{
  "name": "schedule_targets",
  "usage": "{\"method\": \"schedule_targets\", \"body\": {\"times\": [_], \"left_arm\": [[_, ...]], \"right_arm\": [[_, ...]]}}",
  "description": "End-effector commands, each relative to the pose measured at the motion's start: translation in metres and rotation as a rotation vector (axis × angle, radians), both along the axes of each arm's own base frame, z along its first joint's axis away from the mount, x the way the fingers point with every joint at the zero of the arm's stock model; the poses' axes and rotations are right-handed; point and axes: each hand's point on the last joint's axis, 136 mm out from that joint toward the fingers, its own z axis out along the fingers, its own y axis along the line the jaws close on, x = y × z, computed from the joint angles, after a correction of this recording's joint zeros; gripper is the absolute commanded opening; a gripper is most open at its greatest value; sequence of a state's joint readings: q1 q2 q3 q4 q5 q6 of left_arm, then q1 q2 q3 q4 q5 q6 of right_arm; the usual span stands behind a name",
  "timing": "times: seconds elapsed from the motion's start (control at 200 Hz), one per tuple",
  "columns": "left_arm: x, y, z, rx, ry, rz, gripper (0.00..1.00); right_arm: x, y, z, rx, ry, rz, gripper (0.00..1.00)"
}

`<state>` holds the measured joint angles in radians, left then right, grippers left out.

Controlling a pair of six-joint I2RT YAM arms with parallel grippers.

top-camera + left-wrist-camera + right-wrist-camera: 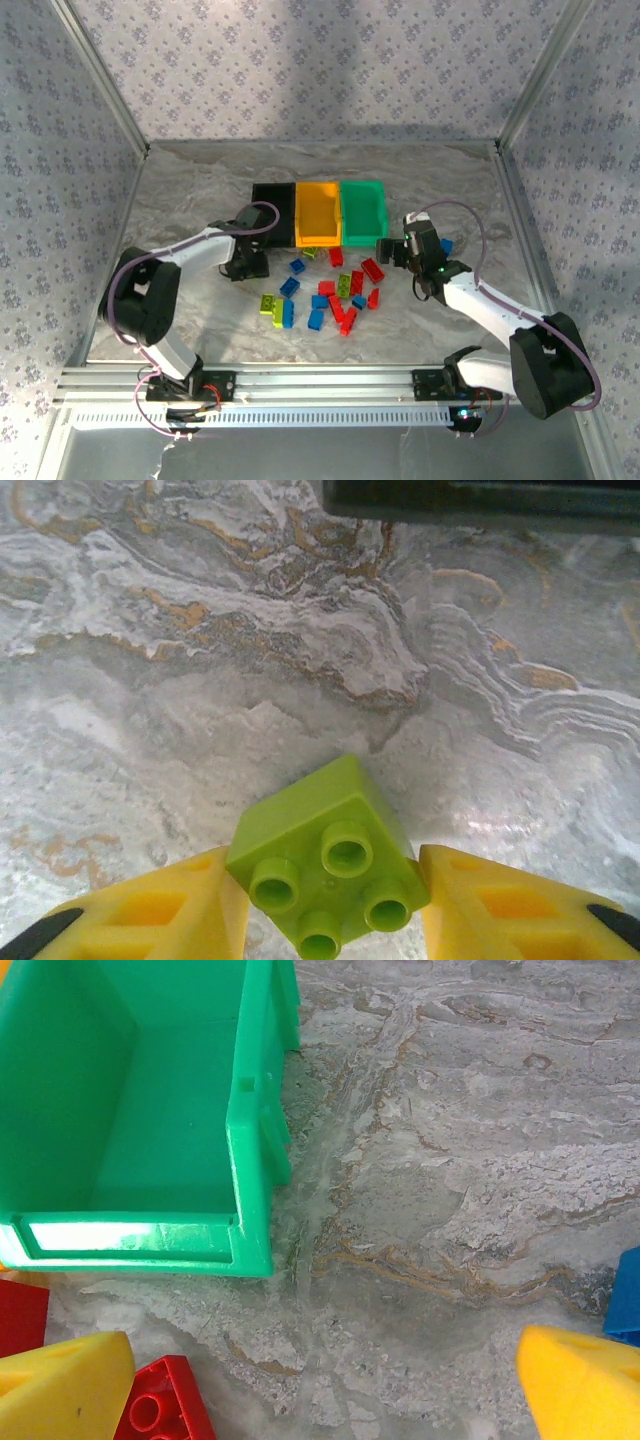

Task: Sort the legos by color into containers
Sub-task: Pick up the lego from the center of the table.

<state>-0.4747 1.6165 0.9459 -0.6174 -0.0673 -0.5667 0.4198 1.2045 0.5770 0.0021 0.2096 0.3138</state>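
**Left pincer grips a lime brick; right pincer open beside the green bin**

Left pincer [247, 265] sits low at the left end of the spread, just in front of the black bin [272, 215]. In the left wrist view the pincer [330, 905] is closed on a lime brick [325, 865], studs facing the camera, both yellow fingers [150, 915] pressed to its sides. Can't tell if the brick is off the tabletop [180, 200]. The black bin's dark edge [480, 500] runs across the top of that view.

The loose legos [330, 290], red, blue and lime, lie scattered mid-tabletop in front of the bins. The bins stand in a row, touching: black, then orange-yellow bin [318, 215], then green bin [363, 210].

Right pincer [393, 250] is at the green bin's front right corner. In the right wrist view the pincer [320, 1390] is spread wide, with bare tabletop between the fingers. The green bin [255, 1110] is upper left. A red brick [160, 1400] shows beside the left finger, and a blue brick [625, 1295] is just above the right one.
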Motion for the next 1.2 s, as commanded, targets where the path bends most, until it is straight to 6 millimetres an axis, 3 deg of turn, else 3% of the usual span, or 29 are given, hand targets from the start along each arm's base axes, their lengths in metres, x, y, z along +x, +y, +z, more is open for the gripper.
{"method": "schedule_targets", "body": {"times": [0.0,0.06,0.34,0.69,0.86,0.999,1.139,1.194], "left_arm": [[0.0,0.002,0.021,-0.001,-0.067,-0.008,0.44],[-0.001,0.0,0.028,-0.014,-0.085,-0.013,0.41],[0.004,-0.004,0.057,-0.028,-0.162,-0.036,0.41],[0.007,0.01,0.012,0.135,-0.024,-0.041,0.55],[0.015,0.003,-0.001,0.133,0.007,-0.053,0.56],[0.02,-0.003,-0.007,0.124,0.021,-0.054,0.5],[0.025,-0.008,-0.004,0.097,-0.002,-0.06,0.3],[0.025,-0.007,0.0,0.097,-0.009,-0.06,0.29]], "right_arm": [[0.003,-0.002,0.009,-0.023,-0.017,-0.009,1.0],[0.003,-0.002,0.007,-0.025,-0.012,-0.009,1.0],[0.003,-0.003,0.008,-0.034,-0.012,-0.016,1.0],[0.002,-0.003,0.01,-0.037,-0.017,-0.016,1.0],[0.002,-0.003,0.01,-0.042,-0.015,-0.019,1.0],[0.002,-0.003,0.01,-0.043,-0.017,-0.017,1.0],[0.002,-0.004,0.011,-0.048,-0.017,-0.019,1.0],[0.002,-0.003,0.013,-0.044,-0.023,-0.018,1.0]]}}
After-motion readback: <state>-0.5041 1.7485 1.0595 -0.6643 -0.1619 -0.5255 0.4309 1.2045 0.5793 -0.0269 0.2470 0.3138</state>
